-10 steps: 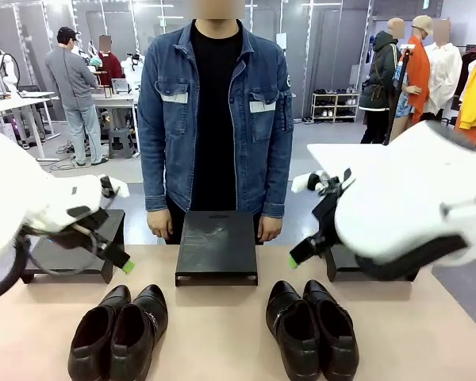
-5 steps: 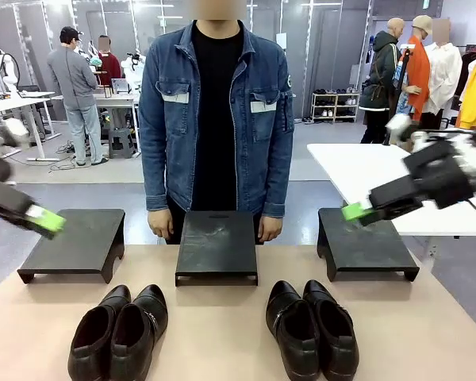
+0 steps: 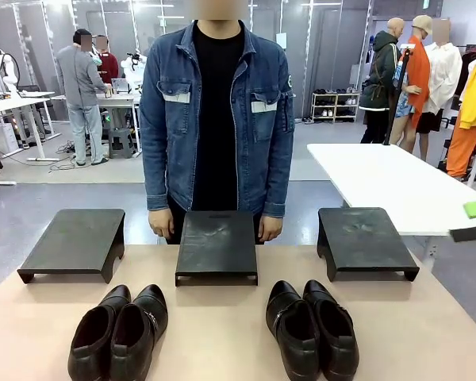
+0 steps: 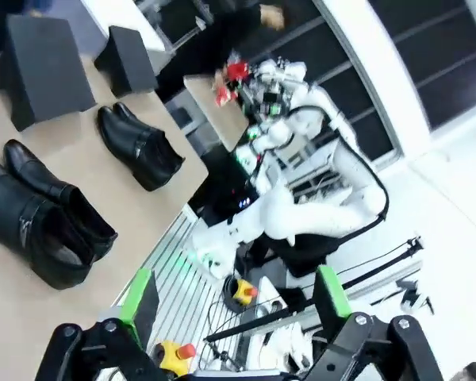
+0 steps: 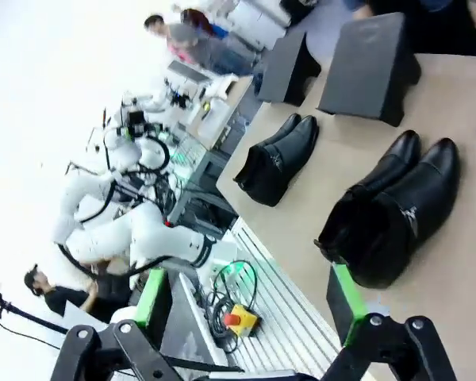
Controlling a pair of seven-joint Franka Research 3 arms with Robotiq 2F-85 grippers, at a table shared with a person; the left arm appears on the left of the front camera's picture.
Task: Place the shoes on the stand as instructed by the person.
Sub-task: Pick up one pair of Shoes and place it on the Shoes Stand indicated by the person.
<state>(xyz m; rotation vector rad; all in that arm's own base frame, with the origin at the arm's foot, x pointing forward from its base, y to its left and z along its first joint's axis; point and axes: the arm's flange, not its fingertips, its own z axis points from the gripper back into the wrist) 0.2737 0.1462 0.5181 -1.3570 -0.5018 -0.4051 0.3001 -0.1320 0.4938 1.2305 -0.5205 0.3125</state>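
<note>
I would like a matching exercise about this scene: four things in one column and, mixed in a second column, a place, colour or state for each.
Things:
1. shoes
2. stands
3. left tool
4. person's jacket

Descriptions:
a. blue
b. open, holding nothing
c. on the tabletop, at the robot's side
d. in a row beyond the shoes, nothing on them

Pairs: 1-c, 2-d, 3-b, 4-a.

I read this as a robotics lab in an open hall. Just past my right hand (image 5: 248,295) a yellow emergency-stop box (image 5: 238,321) lies among loose cables (image 5: 220,287) beside a slatted metal frame (image 5: 301,317). Far beyond the hand, people (image 3: 79,79) stand at cluttered white workbenches (image 3: 16,103) on a bare grey floor (image 3: 317,159), with a rack (image 3: 333,107) against the wall.
</note>
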